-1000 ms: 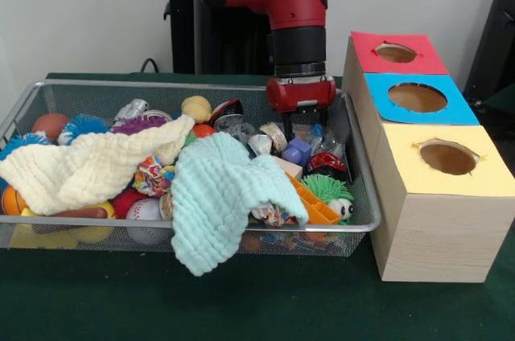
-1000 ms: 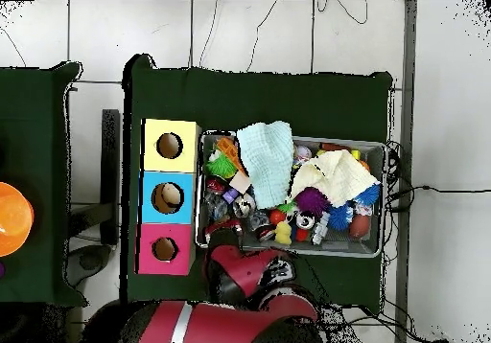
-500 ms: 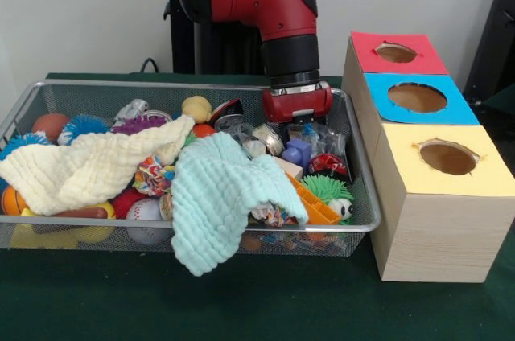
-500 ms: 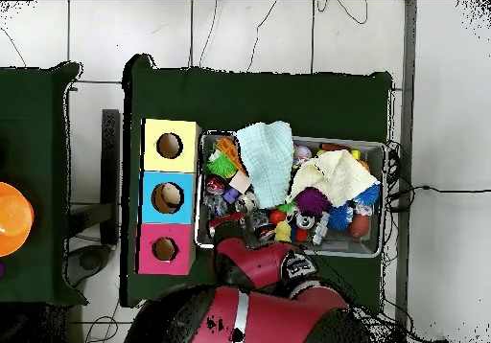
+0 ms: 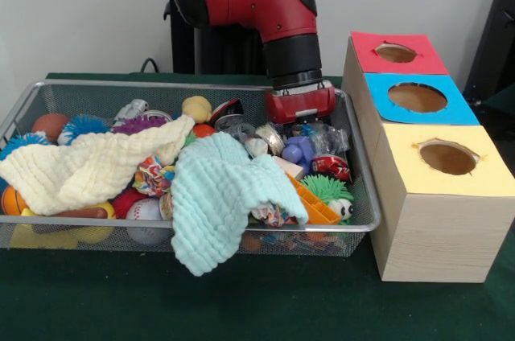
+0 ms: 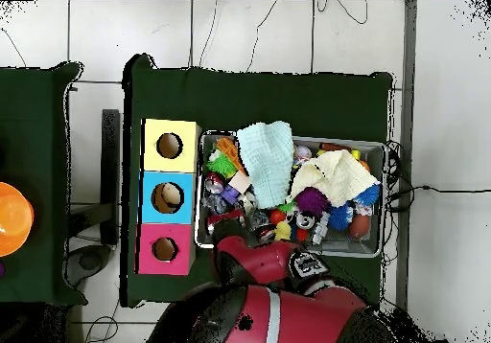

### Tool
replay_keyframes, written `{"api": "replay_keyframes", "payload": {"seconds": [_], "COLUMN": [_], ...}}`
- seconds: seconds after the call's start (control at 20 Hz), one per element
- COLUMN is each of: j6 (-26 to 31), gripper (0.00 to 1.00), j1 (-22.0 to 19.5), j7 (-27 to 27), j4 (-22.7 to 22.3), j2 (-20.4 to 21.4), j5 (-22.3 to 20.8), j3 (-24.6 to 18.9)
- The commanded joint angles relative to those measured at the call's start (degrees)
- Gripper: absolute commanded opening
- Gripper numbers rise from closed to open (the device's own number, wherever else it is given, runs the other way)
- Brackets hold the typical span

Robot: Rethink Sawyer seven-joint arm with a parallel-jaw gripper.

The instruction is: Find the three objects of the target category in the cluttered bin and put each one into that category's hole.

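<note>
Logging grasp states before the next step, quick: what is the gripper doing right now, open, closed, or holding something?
Gripper: down among the toys in the wire bin; cannot be told whether open, closed or holding anything.

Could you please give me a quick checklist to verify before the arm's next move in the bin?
1. End effector inside the wire bin, over the clutter: ok.
2. Whether it is open, or holding anything: cannot tell.
3. Red hole, blue hole and yellow hole unblocked: ok.
4. Items visible: not ok; the mint cloth and cream cloth cover many.
5. Mint cloth contained: not ok; it hangs over the rim.
</note>
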State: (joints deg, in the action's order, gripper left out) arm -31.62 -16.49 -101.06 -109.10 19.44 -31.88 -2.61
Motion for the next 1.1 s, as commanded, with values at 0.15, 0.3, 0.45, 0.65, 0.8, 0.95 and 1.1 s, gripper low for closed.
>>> {"api": "replay_keyframes", "payload": {"seconds": [0.15, 0.3, 0.45, 0.65, 0.8, 0.95, 1.1], "j6": [-4.2, -3.9, -3.8, -5.0, -6.2, -10.8, -14.8], "gripper": [1.0, 1.0, 1.0, 1.0, 1.0, 0.0, 0.0], "j1": [-0.2, 0.1, 1.0, 1.9, 2.3, 2.0, 1.8], "j7": [-11.8, -12.1, -12.0, -11.2, -10.7, -10.8, -10.4], "j4": [-3.2, -4.7, -6.3, -7.2, -6.5, -5.3, -4.4], "j2": [3.9, 5.2, 6.6, 7.1, 6.9, 4.8, 3.4], "j5": [0.4, 1.1, 2.3, 2.9, 3.2, 2.7, 1.6], "j3": [-5.6, -5.5, -4.8, -3.1, -2.9, -3.3, -3.8]}}
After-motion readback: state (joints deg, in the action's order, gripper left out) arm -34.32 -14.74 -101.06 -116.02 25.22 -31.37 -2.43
